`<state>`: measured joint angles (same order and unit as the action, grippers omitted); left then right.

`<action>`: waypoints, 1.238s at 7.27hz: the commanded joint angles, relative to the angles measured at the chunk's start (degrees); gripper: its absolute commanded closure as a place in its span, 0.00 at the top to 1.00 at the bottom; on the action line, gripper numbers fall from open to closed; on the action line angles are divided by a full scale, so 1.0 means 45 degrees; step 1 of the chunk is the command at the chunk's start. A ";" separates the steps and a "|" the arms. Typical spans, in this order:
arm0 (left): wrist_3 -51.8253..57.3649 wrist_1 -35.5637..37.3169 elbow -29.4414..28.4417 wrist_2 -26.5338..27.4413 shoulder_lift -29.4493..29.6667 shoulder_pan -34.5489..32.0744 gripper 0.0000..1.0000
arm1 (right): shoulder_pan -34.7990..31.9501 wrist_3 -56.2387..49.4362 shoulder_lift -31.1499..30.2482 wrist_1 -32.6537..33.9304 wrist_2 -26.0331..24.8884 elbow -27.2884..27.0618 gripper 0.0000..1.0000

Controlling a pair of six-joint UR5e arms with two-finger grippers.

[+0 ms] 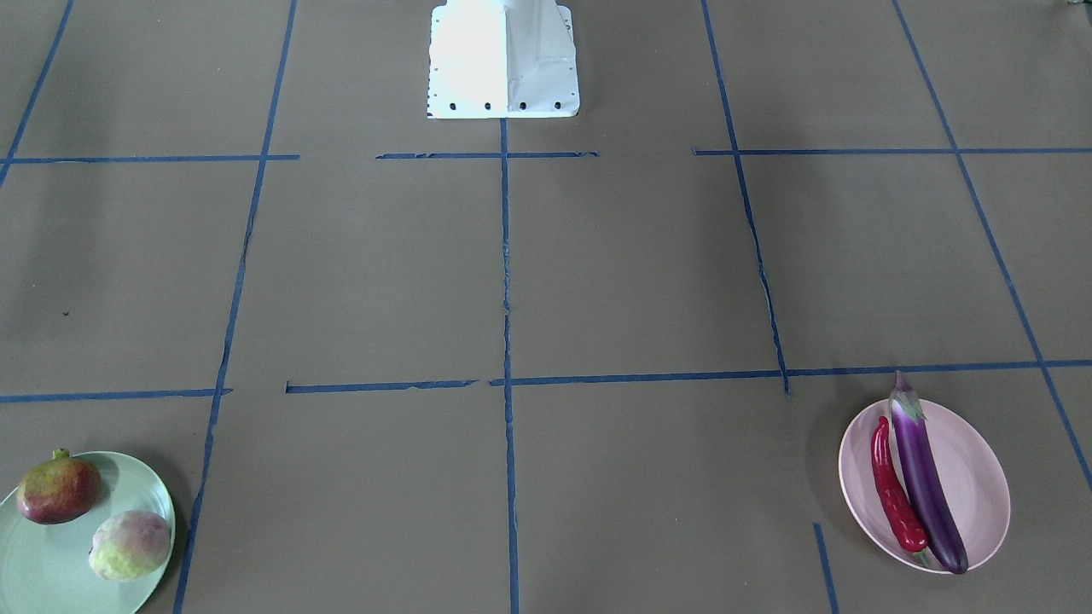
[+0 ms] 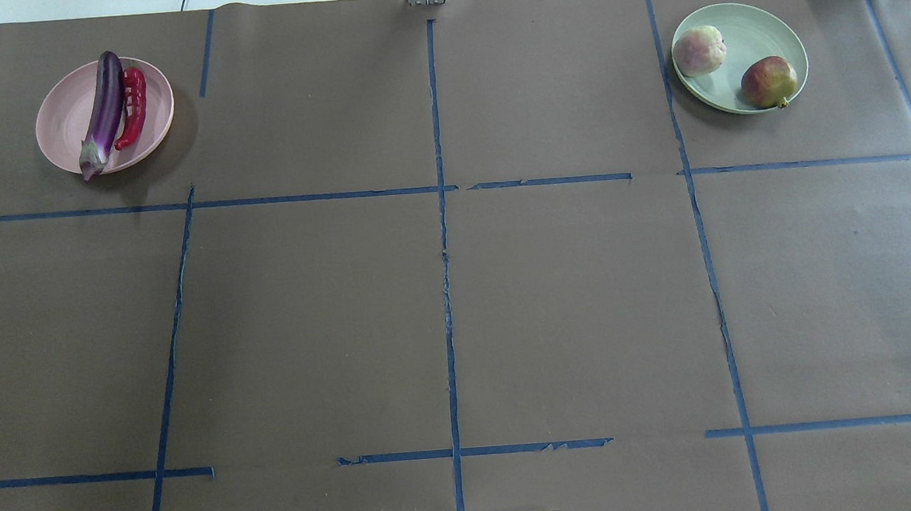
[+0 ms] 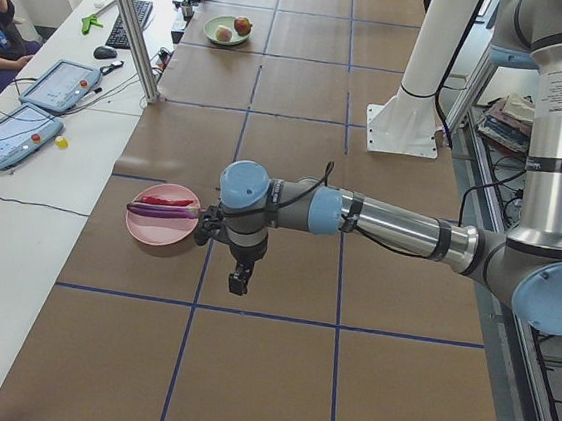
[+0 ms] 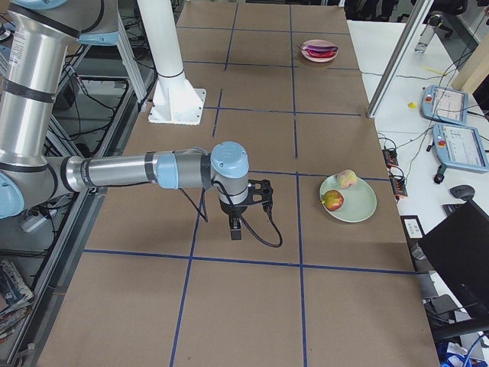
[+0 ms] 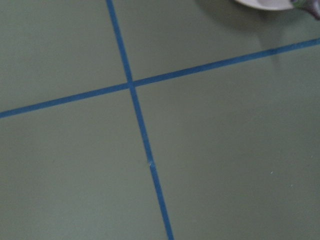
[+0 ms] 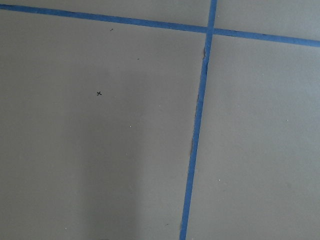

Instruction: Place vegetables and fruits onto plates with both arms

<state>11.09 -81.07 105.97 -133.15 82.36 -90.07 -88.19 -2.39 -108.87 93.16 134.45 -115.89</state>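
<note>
Smooth round mint plate (image 1: 43,573) holds lumpy green fruit (image 1: 130,546); left tool (image 3: 239,286), right tool (image 4: 236,231): spread cannot be told.

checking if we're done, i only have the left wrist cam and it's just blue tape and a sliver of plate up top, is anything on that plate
Observer: Yes, the pink plate holds the eggplant and the chili pepper, lying side by side.
Operator: and the fruit
Observer: Both sit on the green plate, the pomegranate-like fruit and the pale green fruit, apart from each other.
Operator: grippers holding anything
Observer: The left gripper and right gripper show only in the side views, above the table. I see nothing in them, but can't tell whether they are open or shut.
</note>
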 commanded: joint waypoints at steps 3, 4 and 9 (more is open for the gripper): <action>0.0330 -0.0147 0.0279 0.0020 -0.1406 -0.0884 1.00 | -0.0109 0.0004 -0.0123 -0.0058 0.0006 0.0285 1.00; 0.0330 -0.0071 0.0318 0.0019 -0.1600 -0.0884 1.00 | -0.0108 0.0023 -0.0123 -0.0077 -0.0014 0.0344 1.00; 0.0330 -0.0168 0.0377 0.0019 -0.1563 -0.0845 1.00 | -0.0108 0.0043 -0.0142 -0.0097 0.0006 0.0364 1.00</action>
<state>12.57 -81.81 107.66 -133.02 75.24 -93.93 -88.68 -2.20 -109.46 92.73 134.47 -114.23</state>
